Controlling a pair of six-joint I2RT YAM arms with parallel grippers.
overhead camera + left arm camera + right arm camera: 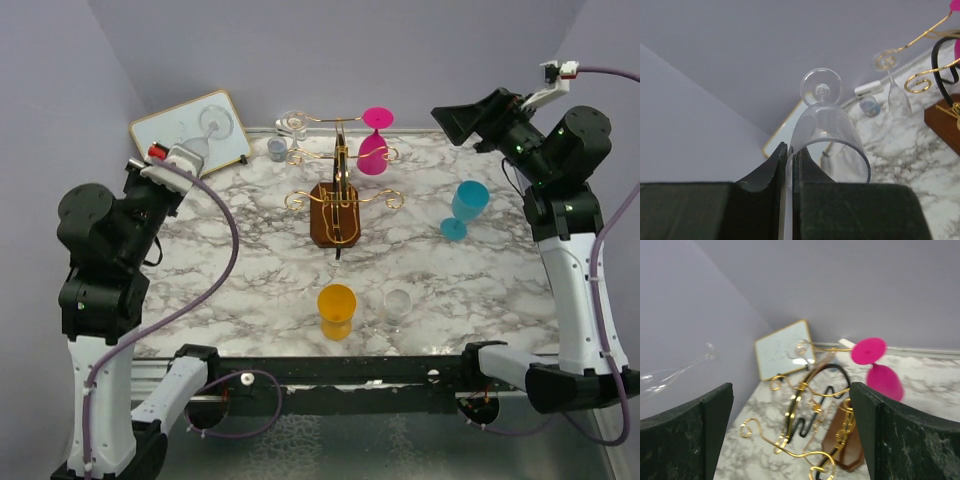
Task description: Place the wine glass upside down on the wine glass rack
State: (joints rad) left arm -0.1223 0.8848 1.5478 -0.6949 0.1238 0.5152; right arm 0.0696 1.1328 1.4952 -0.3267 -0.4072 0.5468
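Observation:
My left gripper (pixel 192 148) is raised at the back left, shut on the rim of a clear wine glass (pixel 214 124). In the left wrist view the jaws pinch the bowl's wall of that wine glass (pixel 826 131) at my left gripper (pixel 790 161), and its foot points away from the camera. The wine glass rack (pixel 340 200), gold wire on a brown wooden base, stands mid-table to the right of the glass. A pink glass (pixel 375 140) and a clear glass (pixel 293 124) hang on it upside down. My right gripper (pixel 460 122) is open and empty, high at the back right, facing the rack (pixel 805 410).
A white gold-edged board (pixel 190 132) leans at the back left behind the held glass. A blue wine glass (pixel 465 208) stands right of the rack. An orange cup (pixel 336 310) and a clear cup (pixel 398 303) stand near the front edge. A small grey cup (pixel 277 148) sits behind the rack.

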